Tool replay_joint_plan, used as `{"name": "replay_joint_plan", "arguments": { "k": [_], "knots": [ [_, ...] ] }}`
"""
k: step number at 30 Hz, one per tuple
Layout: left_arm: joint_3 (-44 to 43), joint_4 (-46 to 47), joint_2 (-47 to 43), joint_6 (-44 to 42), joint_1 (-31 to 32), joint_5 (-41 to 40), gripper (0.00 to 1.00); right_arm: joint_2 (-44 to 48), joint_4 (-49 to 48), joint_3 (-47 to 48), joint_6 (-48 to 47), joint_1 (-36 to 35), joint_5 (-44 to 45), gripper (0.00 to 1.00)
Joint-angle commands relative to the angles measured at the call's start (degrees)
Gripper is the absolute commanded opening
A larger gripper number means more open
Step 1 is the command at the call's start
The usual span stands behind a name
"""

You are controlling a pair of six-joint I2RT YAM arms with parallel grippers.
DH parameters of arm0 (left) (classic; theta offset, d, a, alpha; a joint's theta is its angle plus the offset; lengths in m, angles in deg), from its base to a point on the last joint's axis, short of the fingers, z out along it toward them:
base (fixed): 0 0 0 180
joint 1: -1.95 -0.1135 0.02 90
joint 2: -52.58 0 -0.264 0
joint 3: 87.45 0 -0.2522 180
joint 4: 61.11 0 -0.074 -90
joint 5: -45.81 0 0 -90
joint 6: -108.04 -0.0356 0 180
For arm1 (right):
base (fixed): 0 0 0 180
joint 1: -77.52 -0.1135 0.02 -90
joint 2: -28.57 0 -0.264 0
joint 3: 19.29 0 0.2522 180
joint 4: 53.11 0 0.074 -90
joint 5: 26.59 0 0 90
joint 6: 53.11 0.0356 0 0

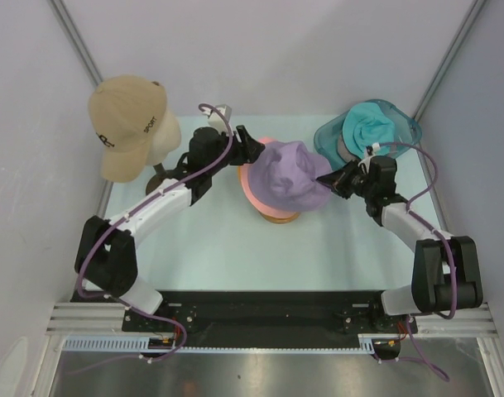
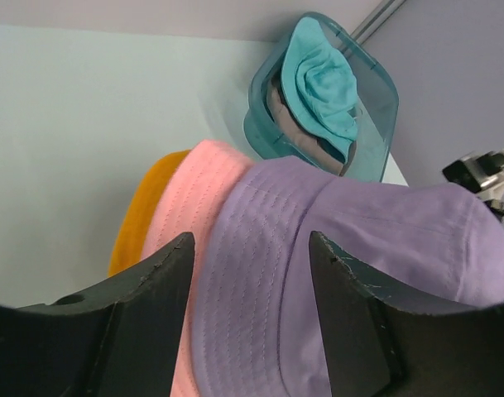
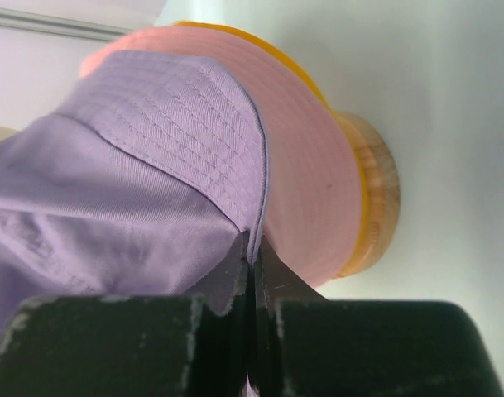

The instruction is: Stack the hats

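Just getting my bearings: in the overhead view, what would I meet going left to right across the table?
Tan cap → left claw, open → lilac hat → right claw, pinching that hat's brim → clear teal tub holding a teal hat.

Lilac hat (image 3: 136,165): matt twill cloth, visible weave, stitched rows on brim.
Pink hat (image 3: 309,190): smoother matt cloth.
Stand (image 3: 382,186) under them: pale wood, grain visible.
Tub (image 2: 382,99): clear teal plastic, glossy.
Left gripper fingers (image 2: 152,289): matt black, scuffed edges.
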Motion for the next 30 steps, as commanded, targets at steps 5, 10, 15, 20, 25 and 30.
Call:
{"name": "replay_joint_plan", "arguments": {
  "k": [5, 10, 15, 20, 25, 30],
  "knots": [
    [3.43, 3.38, 1.91, 5.85, -0.14, -0.24, 0.63, 3.23, 4.07, 7.59, -1.34, -1.27, 1.39, 0.0],
    [8.26, 9.16, 0.15, 7.08, -0.23, 3.53, 0.64, 1.48, 4.95, 9.62, -1.25, -1.53, 2.35, 0.0],
    [10.82, 11.64, 1.2, 8.76, -0.23, 4.76, 0.65, -1.33, 2.06, 9.53, -0.64, -1.71, 1.65, 0.0],
    [10.38, 17.96, 3.48, 9.28, -0.49, 9.16, 0.65, -4.14, -0.32, 9.53, -0.73, -1.71, 0.69, 0.0],
    [11.08, 19.29, 4.54, 9.55, -1.11, 10.75, 0.65, -6.35, -1.38, 9.79, -1.08, -1.62, 0.25, 0.0],
    [12.49, 18.41, 4.19, 9.2, -1.46, 9.25, 0.65, -8.1, -1.2, 10.23, -1.17, -1.62, 0.33, 0.0]
  ]
}}
